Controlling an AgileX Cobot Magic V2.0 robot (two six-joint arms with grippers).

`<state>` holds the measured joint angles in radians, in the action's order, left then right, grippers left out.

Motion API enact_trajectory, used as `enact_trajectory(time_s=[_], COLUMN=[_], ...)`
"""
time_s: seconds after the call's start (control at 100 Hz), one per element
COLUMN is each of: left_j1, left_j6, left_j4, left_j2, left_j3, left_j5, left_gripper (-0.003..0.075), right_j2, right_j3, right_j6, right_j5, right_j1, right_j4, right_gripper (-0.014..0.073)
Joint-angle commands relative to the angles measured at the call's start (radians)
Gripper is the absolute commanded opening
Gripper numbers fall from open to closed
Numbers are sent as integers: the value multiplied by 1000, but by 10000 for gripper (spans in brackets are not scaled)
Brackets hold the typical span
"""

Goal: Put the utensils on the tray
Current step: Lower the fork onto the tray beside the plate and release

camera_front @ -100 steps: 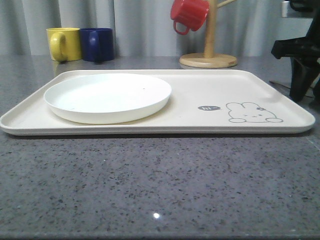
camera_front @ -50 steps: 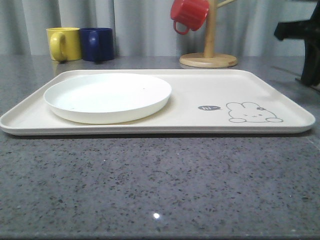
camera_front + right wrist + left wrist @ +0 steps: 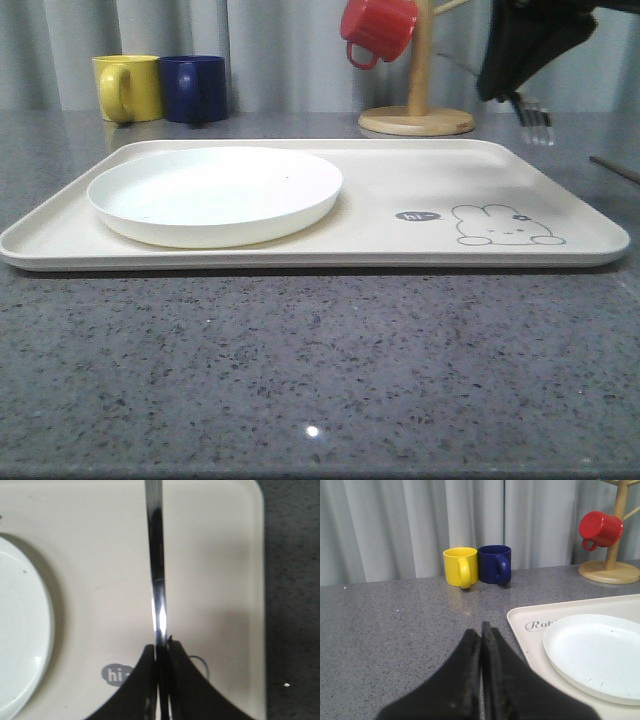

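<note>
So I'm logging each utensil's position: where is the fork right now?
The fork is in the air, clamped in the right gripper, at the upper right of the front view, above the tray's far right corner, right of the wooden mug stand.

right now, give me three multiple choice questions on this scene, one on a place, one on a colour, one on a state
1. Where does the white plate lie?
A. on the left part of the tray
B. on the bare table
C. on the wooden stand's base

2. What colour is the mug hanging on the wooden stand?
A. yellow
B. blue
C. red

3. What is the right gripper doing?
A. open and empty
B. shut on the fork
C. shut on the plate

Answers:
1. A, the front view shows the plate inside the tray's rim on its left side.
2. C, the red mug hangs there, while the yellow mug and blue mug stand on the table.
3. B, the right wrist view shows its fingers closed on the shiny handle, above the tray.
</note>
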<state>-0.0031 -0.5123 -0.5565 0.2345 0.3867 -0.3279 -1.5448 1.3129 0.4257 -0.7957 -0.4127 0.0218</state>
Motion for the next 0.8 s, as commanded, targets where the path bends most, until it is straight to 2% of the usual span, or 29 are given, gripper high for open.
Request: enact_trajectory(time_s=[0.0, 0.25, 0.66, 0.79], left_j1=[2, 2, 2, 2], left_j6=[1, 1, 1, 1], left_j4=[-19, -19, -19, -19], left_j2=[8, 8, 8, 8], left_j3=[26, 26, 26, 26], left_j5=[61, 61, 61, 61], left_gripper=[-19, -19, -19, -19], right_j2=[12, -73, -135, -149], right_j3=[32, 32, 32, 32], right_j6=[84, 166, 177, 177], right_j5=[85, 130, 149, 142], right_j1=[-50, -106, -145, -145], right_j4=[79, 113, 111, 108], right_gripper=[-55, -55, -55, -12])
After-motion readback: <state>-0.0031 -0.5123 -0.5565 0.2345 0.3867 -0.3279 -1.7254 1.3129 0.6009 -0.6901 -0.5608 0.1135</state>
